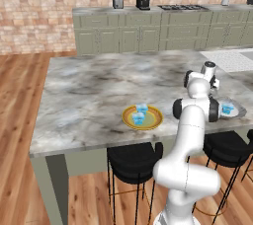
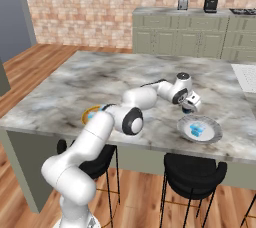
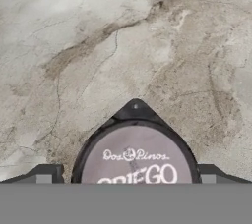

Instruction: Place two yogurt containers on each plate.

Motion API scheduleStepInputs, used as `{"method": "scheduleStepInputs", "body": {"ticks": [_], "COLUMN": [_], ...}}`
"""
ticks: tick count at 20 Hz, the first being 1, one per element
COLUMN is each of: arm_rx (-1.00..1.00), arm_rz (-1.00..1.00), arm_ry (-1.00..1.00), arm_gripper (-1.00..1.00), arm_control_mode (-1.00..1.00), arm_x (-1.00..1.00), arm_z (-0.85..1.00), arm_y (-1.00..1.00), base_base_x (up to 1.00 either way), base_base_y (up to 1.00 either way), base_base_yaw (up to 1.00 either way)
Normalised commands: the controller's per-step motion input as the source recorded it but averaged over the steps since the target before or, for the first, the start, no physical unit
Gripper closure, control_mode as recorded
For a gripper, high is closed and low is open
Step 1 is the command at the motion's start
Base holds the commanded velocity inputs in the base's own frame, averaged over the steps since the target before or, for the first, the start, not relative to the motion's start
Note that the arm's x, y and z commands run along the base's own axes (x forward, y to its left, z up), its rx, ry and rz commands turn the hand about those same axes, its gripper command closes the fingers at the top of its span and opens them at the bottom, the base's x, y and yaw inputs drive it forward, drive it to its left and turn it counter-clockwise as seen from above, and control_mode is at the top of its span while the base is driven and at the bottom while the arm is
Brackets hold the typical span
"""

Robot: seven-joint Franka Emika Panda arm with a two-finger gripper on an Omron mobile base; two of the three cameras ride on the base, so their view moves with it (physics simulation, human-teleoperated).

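Marble island counter (image 1: 89, 95). Yellow-rimmed plate (image 1: 153, 122) near edge carries two yogurt cups (image 1: 140, 113); grey plate (image 2: 212, 134), right, carries one (image 2: 196, 129). Gripper (image 3: 126, 181) spread wide straddling the fourth cup's lid (image 3: 137, 161) (lined up for pickup, unclenched).

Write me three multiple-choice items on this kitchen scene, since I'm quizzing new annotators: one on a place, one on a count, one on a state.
1. Where is the yellow-rimmed plate?
A. on the island counter
B. on a stool
C. on the floor

2. How many yogurt containers sit on it?
A. none
B. two
C. four

3. What state is the gripper in?
A. shut on a plate
B. open
C. shut on a spoon

Answers:
1 A: the plate rests on the marble near the front edge.
2 B: two blue cups stand on it in the left base view.
3 B: in the hand view its tips stand wide apart on either side of a yogurt lid.
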Motion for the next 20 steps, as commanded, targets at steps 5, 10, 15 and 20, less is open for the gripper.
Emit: {"method": "scheduleStepInputs", "body": {"ticks": [5, 10, 15, 20], "arm_rx": [0.00, 0.00, 0.00, 0.00], "arm_rz": [0.00, 0.00, 0.00, 0.00], "arm_ry": [0.00, 0.00, 0.00, -0.06], "arm_gripper": [-1.00, 1.00, 1.00, 1.00], "arm_control_mode": [-1.00, -1.00, -1.00, -1.00], "arm_x": [0.17, 0.11, -0.12, -0.79], "arm_z": [-0.13, -0.08, -0.01, 0.00], "arm_y": [0.00, 0.00, 0.13, 0.68], "base_base_x": [0.00, 0.00, 0.00, 0.00], "base_base_y": [0.00, 0.00, 0.00, 0.00], "base_base_yaw": [0.00, 0.00, 0.00, 0.00]}}
